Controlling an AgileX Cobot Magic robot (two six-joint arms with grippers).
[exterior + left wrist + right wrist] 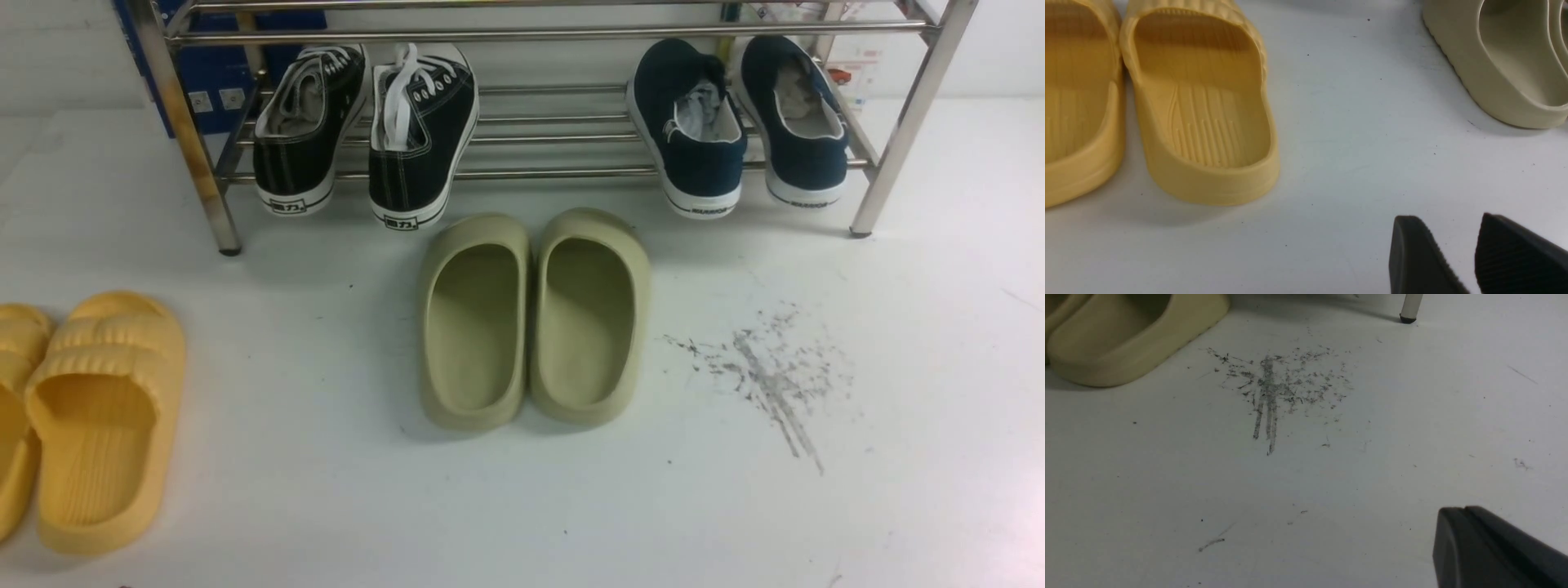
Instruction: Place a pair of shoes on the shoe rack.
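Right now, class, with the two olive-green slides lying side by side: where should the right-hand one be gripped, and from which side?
Grip the right olive-green slide by its outer side wall near the heel, coming down from above to straddle that wall. Its open footbed faces up, and the left olive-green slide lies against its inner wall, blocking that side.

Slip-ons [739,131] on rack [555,34] (right end), slides [535,318] before
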